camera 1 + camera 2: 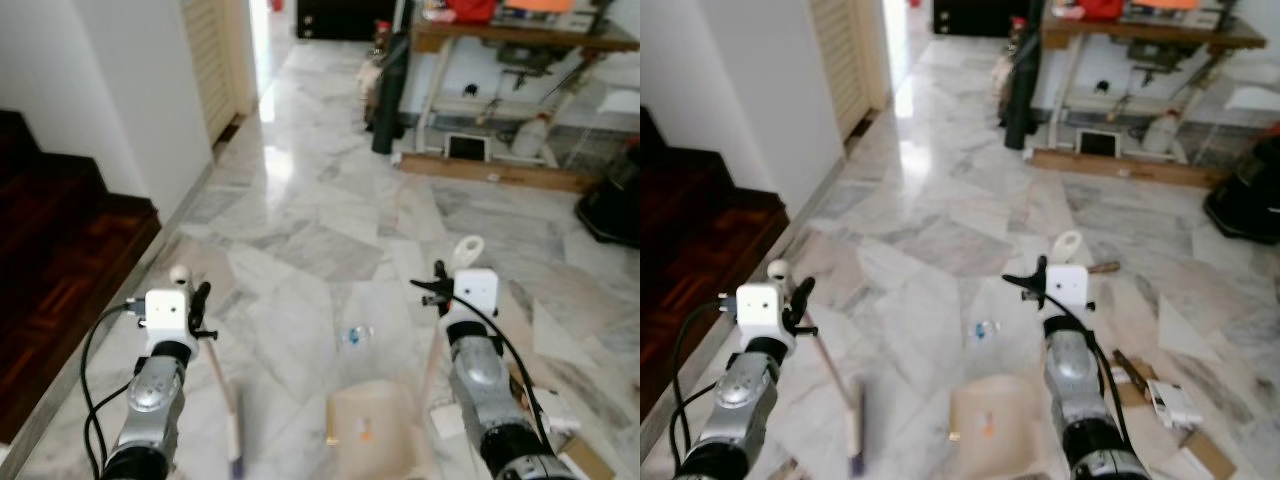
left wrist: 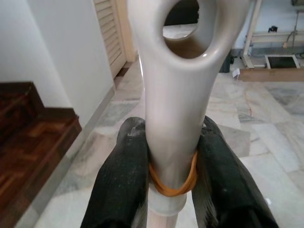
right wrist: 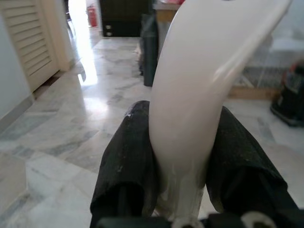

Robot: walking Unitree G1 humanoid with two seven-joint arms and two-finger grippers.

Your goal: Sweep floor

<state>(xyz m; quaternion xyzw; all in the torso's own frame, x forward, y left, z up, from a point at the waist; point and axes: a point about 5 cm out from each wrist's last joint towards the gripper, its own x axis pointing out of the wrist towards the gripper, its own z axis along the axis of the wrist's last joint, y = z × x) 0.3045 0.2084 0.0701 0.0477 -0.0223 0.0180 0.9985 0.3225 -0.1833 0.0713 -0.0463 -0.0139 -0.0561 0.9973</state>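
Observation:
My left gripper (image 2: 173,156) is shut on the pale broom handle (image 2: 178,71), just above an orange rubber band. The broom (image 1: 222,385) slants down to the marble floor, its bristles at the lower edge of the left eye view. My right gripper (image 3: 185,156) is shut on the white dustpan handle (image 3: 209,71). The beige dustpan (image 1: 372,428) rests on the floor between my arms. A small blue-and-clear scrap of litter (image 1: 356,335) lies on the floor just beyond the dustpan.
Dark wooden stairs (image 1: 60,270) and a white wall (image 1: 130,100) are on the left. At the back right stand a wooden table (image 1: 510,40), a dark bag (image 1: 390,90) and a black object (image 1: 612,205). Cardboard and paper scraps (image 1: 560,415) lie beside my right arm.

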